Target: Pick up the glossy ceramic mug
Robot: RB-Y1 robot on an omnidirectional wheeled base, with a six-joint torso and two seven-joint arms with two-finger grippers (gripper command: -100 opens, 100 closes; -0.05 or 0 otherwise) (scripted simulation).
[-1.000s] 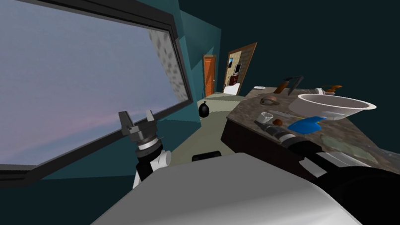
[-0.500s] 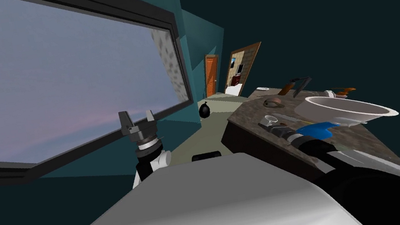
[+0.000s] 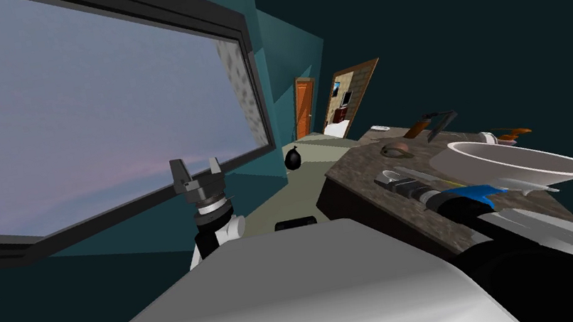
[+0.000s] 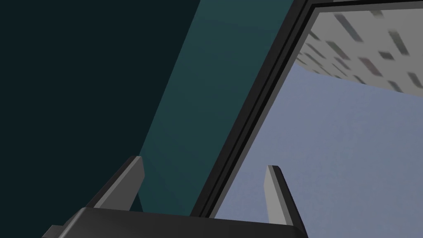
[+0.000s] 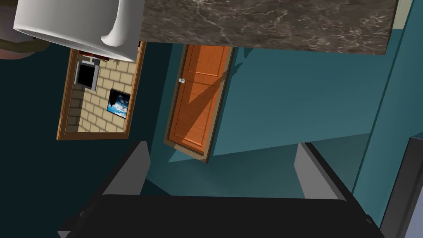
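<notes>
The white mug [image 5: 74,24] with a curved handle stands on the dark marbled counter [image 5: 264,24]. In the right wrist view it lies ahead of my right gripper [image 5: 219,173] and off to one finger's side, apart from it. The gripper's fingers stand wide open with nothing between them. In the head view the mug [image 3: 391,173] shows small at the tip of my right arm, which reaches along the counter [image 3: 358,165]. My left gripper [image 3: 197,171] is raised by the window, open and empty.
A large white bowl [image 3: 522,157] and a blue item [image 3: 481,193] sit on the counter beside my right arm, with small utensils farther back. Beyond are an orange door [image 3: 302,106], a doorway [image 3: 347,99] to a brick room and a black round object [image 3: 293,158] on the floor.
My right arm has reached farther along the counter towards the mug. The head view has shifted a little, sliding the bowl to the right. The left arm has not moved.
</notes>
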